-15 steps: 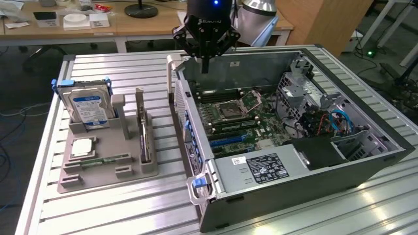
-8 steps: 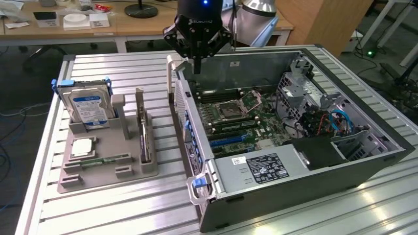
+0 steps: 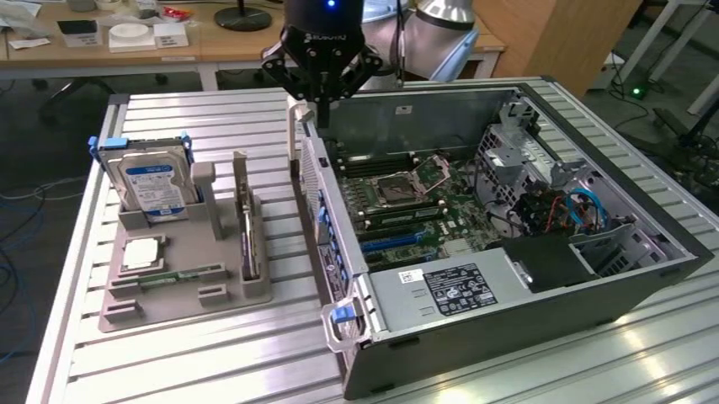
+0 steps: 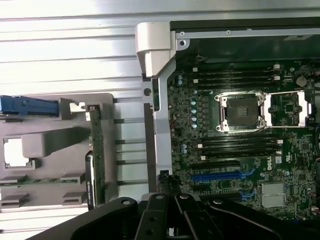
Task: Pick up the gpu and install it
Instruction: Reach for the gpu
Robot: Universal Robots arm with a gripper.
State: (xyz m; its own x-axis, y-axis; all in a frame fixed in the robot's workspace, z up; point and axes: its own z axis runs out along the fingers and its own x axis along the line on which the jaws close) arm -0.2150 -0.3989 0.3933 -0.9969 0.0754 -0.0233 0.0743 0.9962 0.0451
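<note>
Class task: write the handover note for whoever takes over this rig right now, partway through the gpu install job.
Gripper: shut, no card seen in it, hovering over the rear edge of the open computer case.
Gpu: standing on edge in the grey holder beside the case, not gripped.
Done: nothing visible; the blue slot on the motherboard looks empty.
Left: the whole pick-up and install.

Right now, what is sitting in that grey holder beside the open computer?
A hard drive with a blue label stands upright, the gpu and a memory stick stand on edge, and a square chip lies flat. The gpu's lower edge is hidden in its slot.
</note>
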